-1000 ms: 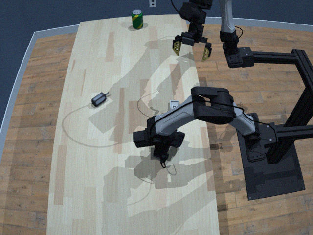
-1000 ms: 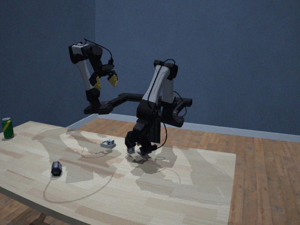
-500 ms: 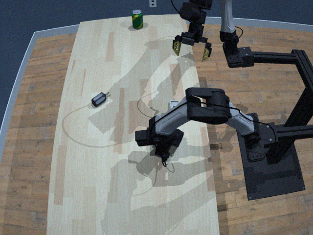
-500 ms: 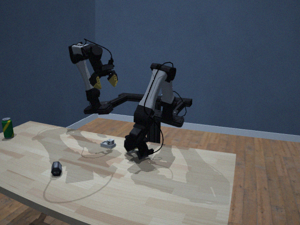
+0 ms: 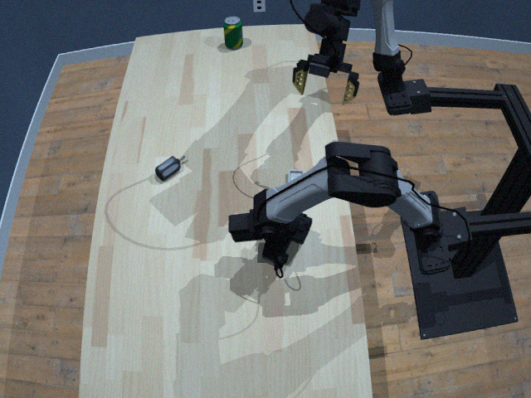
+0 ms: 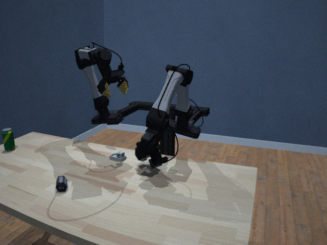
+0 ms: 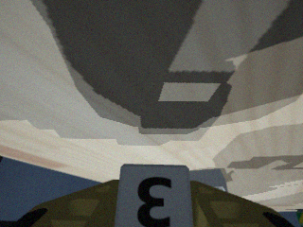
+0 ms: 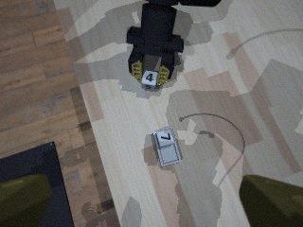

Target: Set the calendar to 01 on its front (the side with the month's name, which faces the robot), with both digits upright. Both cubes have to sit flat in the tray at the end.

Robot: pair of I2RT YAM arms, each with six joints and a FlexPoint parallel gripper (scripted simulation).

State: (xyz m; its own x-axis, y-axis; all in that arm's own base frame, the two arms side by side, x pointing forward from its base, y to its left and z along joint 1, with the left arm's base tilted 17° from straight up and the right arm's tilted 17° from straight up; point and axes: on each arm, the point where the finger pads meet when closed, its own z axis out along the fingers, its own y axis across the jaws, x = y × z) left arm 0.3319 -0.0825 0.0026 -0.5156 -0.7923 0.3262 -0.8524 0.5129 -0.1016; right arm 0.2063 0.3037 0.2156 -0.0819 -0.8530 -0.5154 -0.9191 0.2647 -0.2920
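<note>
Top view: pale wooden bench spans the scene. Left arm reaches over it; right arm stands with its pincer wide apart, raised. Left pincer clamped on a cube, over the bench; right wrist view reads 4 on one face, left wrist view an inverted 3. Green can upright at the far end. Dark ribbed object lies well apart from the tray. Second cube, 7 showing, in one end of the tray; front digits unreadable.

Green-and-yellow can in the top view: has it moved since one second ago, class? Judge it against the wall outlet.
No. The green-and-yellow can stands just as before, below and left of the wall outlet.
</note>
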